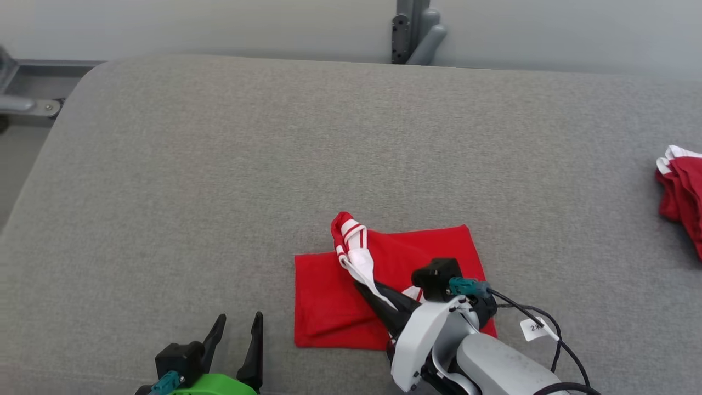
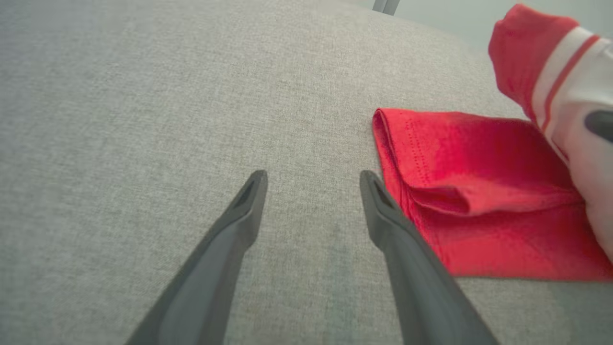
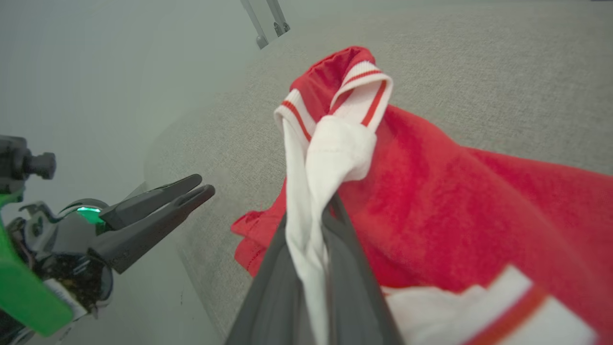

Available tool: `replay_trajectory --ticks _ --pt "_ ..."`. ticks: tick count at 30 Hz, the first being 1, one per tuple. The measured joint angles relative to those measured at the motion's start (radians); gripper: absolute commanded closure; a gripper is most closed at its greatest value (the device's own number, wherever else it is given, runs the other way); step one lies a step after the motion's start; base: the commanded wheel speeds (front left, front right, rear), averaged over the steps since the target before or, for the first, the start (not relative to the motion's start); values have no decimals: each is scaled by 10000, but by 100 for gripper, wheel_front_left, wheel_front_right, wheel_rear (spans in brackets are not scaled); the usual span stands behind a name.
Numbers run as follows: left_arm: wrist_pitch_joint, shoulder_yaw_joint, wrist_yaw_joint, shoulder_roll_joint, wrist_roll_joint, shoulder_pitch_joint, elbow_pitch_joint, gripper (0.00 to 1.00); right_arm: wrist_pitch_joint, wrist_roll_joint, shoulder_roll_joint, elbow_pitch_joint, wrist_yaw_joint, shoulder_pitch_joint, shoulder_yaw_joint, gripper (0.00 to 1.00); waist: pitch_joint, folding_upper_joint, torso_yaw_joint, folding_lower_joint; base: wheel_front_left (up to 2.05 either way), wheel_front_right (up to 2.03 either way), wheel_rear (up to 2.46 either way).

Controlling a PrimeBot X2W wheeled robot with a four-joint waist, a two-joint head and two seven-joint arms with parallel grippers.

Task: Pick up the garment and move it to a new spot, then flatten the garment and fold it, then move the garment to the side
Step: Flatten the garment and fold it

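Two grippers are over a big grey cushion [image 1: 219,164]. The red garment [image 1: 329,312] lies on the cushion, near the robot and a little to the right of the middle. Most of it is folded flat into a shape with four sides. One part, the white bit [image 1: 354,247] with red stripes, is lifted up off the flat red part. It stands above it and leans to the far left.

The right gripper [image 1: 366,289] is over the garment. Its two dark fingers are squeezed almost all the way together, and the white bit is pinched between them. In the right wrist view the white cloth runs down between the fingers, and the striped end flops over above the tips.

The left gripper [image 1: 239,318] is near the robot, to the left of the garment. Its fingers are spread wide apart and there is nothing between them. In the left wrist view one finger is just beside the folded left edge of the garment. I cannot tell if it touches the cloth.

Some other red and white clothes [image 1: 683,192] lie at the right edge of the cushion, well apart from the garment. A small white tag [image 1: 533,328] hangs on a black wire by the right arm. A grey metal part [image 1: 414,30] sticks up behind the far edge of the cushion
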Motion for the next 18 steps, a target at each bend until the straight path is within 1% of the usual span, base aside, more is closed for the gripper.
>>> replay_trajectory --ticks 2,3,5,7,9,11,13,14,15,18 --pt "0 -25 0 0 -38 1 54 0 -84 17 111 556 -2 -267 111 100 31 0 267 0 0 0 0" --pt "0 -23 0 0 -54 6 82 0 -113 56 180 838 0 -366 130 88 48 0 394 0 0 0 0" --pt "0 0 -2 0 -58 11 109 0 -303 81 251 1300 -2 -546 236 0 84 0 639 0 0 0 0" --pt "0 81 0 0 -59 17 92 0 -665 391 324 1407 -2 -728 276 0 126 0 838 0 0 0 0" --pt "0 228 -2 2 -61 59 44 0 -1047 608 403 1229 0 -960 238 0 187 0 941 0 0 0 0" --pt "0 403 0 2 -61 116 10 0 -1283 796 408 882 0 -1117 -96 0 226 0 915 0 0 0 0" --pt "0 525 0 4 -61 158 -52 0 -1346 940 242 420 4 -1136 -660 0 252 0 806 0 0 0 0" --pt "0 577 0 6 -59 159 -79 0 -1348 897 100 144 2 -1103 -1110 0 263 0 729 0 0 0 0" --pt "0 635 0 4 -50 157 -111 0 -1369 809 -71 -163 2 -1046 -1651 0 267 0 638 0 0 0 0" --pt "0 748 0 0 6 147 -142 0 -1388 437 -453 -539 -2 -483 -2803 0 229 0 327 0 0 0 0"
